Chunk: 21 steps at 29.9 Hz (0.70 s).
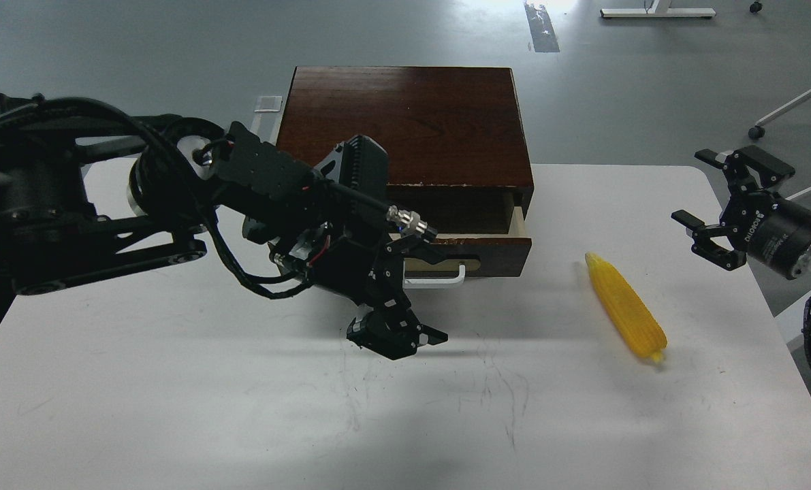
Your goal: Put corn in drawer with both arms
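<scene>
The yellow corn (626,306) lies on the white table (173,408), right of the dark brown box (405,122). The drawer (494,253) stands pulled out a little, with its pale wood side showing at the right and its white bar handle (446,279) in front. My left gripper (395,335) hangs well above the table, in front of the handle's left end and clear of it. It is dark, and its fingers are spread apart. My right gripper (703,199) is open and empty, above the table's right edge, beyond the corn.
My bulky left arm and its cables (173,204) cover the left half of the drawer front. A chair base with castors (786,109) stands on the floor at the far right. The table's right edge runs close to the corn.
</scene>
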Each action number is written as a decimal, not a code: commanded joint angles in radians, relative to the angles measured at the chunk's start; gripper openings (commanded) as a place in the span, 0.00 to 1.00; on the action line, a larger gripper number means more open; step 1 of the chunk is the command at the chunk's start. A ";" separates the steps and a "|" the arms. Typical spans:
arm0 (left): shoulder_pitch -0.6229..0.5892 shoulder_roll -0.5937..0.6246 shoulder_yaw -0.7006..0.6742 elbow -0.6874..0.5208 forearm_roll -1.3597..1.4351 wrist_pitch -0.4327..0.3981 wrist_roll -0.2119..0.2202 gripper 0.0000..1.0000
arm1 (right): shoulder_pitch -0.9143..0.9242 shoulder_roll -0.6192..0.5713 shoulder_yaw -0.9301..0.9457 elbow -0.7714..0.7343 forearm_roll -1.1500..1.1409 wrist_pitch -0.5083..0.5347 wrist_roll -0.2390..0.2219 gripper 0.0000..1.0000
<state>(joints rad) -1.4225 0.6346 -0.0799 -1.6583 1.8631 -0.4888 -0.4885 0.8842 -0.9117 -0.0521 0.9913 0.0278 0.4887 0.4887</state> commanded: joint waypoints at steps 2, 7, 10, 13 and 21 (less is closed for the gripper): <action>0.106 0.095 -0.098 0.046 -0.309 0.000 0.000 0.99 | -0.001 -0.001 0.000 0.000 0.000 0.000 0.000 0.99; 0.299 0.203 -0.107 0.072 -0.840 0.172 0.000 0.99 | -0.001 -0.001 0.000 0.000 0.000 0.000 0.000 0.99; 0.364 0.234 -0.109 0.075 -1.072 0.239 0.000 0.99 | -0.001 -0.001 0.000 0.000 -0.002 0.000 0.000 0.99; 0.444 0.272 -0.136 0.110 -1.347 0.292 0.000 0.99 | 0.001 -0.003 0.000 0.000 -0.003 0.000 0.000 0.99; 0.704 0.238 -0.352 0.296 -1.633 0.280 0.000 0.99 | 0.019 -0.033 0.014 0.010 -0.236 0.000 0.000 0.99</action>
<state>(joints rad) -0.8247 0.8976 -0.3433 -1.4122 0.3050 -0.2006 -0.4886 0.8966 -0.9281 -0.0527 0.9996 -0.0938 0.4887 0.4887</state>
